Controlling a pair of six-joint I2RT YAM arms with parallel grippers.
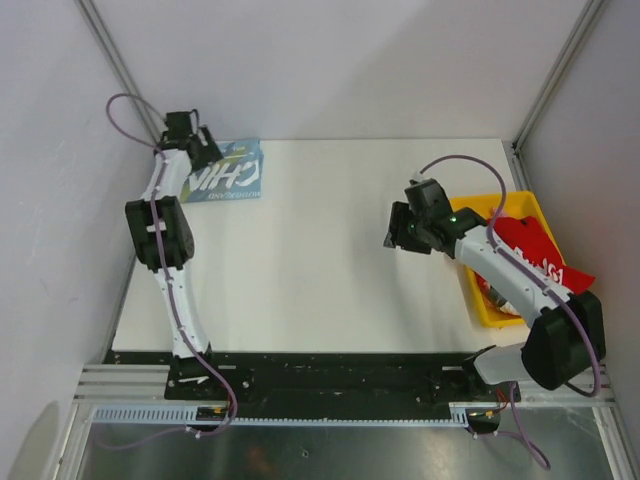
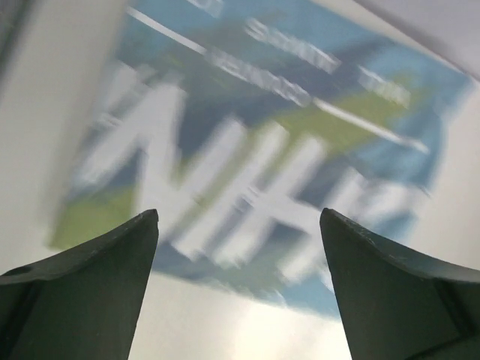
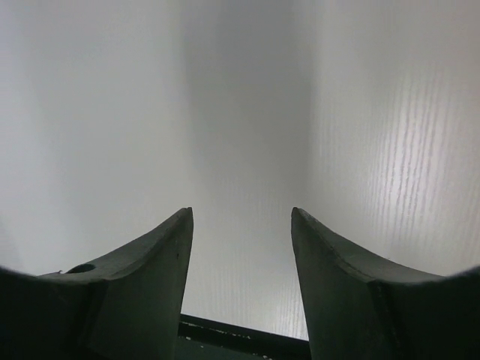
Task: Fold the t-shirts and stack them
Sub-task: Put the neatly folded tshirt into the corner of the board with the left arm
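A folded light blue t-shirt (image 1: 228, 172) with large white lettering lies at the table's far left corner. It fills the left wrist view (image 2: 262, 150), blurred. My left gripper (image 1: 192, 138) hangs over the shirt's far left end, open and empty (image 2: 240, 217). A red t-shirt (image 1: 530, 250) with white lettering lies in the yellow bin (image 1: 492, 310) at the right and hangs over its rim. My right gripper (image 1: 398, 235) is open and empty over bare table left of the bin; in the right wrist view (image 3: 241, 214) white surface and, at the bottom, a black strip show between the fingers.
White walls close the table at the back and both sides, with metal posts in the corners. A black rail (image 1: 330, 380) with both arm bases runs along the near edge. The right arm lies over the bin.
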